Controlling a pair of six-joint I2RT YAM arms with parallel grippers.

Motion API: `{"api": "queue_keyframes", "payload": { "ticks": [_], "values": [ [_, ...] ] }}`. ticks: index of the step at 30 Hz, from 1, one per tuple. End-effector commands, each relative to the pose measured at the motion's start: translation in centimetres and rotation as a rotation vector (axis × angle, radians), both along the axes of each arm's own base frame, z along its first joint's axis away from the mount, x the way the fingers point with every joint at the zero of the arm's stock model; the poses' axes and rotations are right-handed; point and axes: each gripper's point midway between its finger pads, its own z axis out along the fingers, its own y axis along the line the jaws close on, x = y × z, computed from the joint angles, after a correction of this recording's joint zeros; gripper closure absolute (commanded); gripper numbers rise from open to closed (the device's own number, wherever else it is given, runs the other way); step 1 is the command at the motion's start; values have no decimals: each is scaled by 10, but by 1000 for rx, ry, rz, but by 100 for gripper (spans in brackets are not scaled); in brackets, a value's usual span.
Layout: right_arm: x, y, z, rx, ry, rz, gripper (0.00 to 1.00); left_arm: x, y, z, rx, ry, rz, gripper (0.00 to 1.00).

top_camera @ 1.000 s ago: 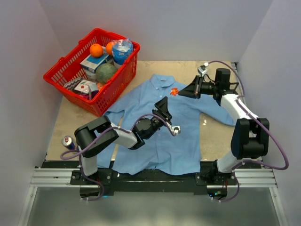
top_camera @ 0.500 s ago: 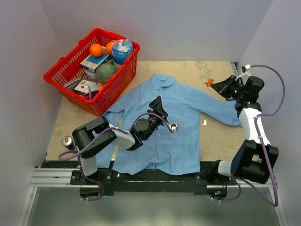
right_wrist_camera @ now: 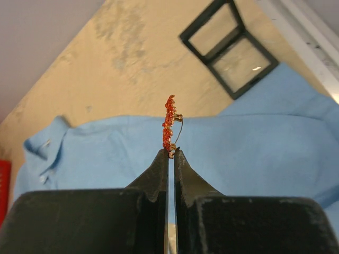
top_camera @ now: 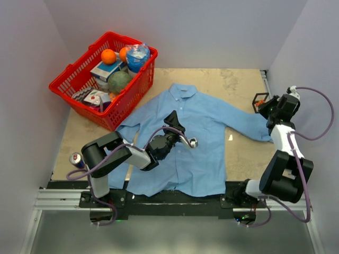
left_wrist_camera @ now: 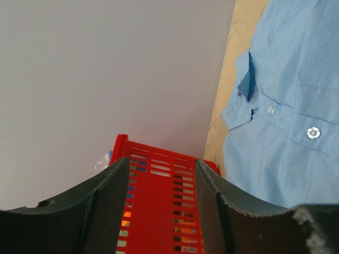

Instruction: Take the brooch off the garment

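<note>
The garment (top_camera: 190, 143), a light blue shirt, lies spread flat in the middle of the table; it also shows in the right wrist view (right_wrist_camera: 254, 153) and the left wrist view (left_wrist_camera: 296, 95). My right gripper (right_wrist_camera: 170, 153) is shut on the brooch (right_wrist_camera: 168, 126), a small red-orange beaded ornament held edge-on at the fingertips, clear above the shirt's sleeve. From above, the right gripper (top_camera: 261, 104) is at the far right beside the sleeve end, with the brooch (top_camera: 256, 105) a tiny orange speck. My left gripper (top_camera: 174, 119) hovers over the shirt's chest, open and empty (left_wrist_camera: 161, 165).
A red basket (top_camera: 79, 84) of groceries and oranges stands at the back left, and shows in the left wrist view (left_wrist_camera: 159, 211). A small black open case (right_wrist_camera: 228, 47) lies on the table near the right rail. A drink can (top_camera: 77, 159) stands at the front left.
My right gripper pulled the brooch off the shirt's chest and carried it to the table's right side. My left gripper drifted slightly left over the shirt.
</note>
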Motion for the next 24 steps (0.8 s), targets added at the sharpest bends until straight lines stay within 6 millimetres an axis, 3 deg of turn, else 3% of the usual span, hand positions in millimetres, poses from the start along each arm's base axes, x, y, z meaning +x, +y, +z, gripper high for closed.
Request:
{"api": "queue_keyframes", "payload": {
  "ticks": [1, 8, 24],
  "values": [
    [7, -48, -8, -107, 4, -176, 100, -21, 50, 112, -568, -283, 39, 44],
    [22, -71, -19, -102, 8, -224, 100, -18, 55, 95, -568, -239, 74, 44],
    [68, -89, -52, -43, 5, -213, 100, -11, 44, 75, -535, -203, 72, 44]
  ]
}}
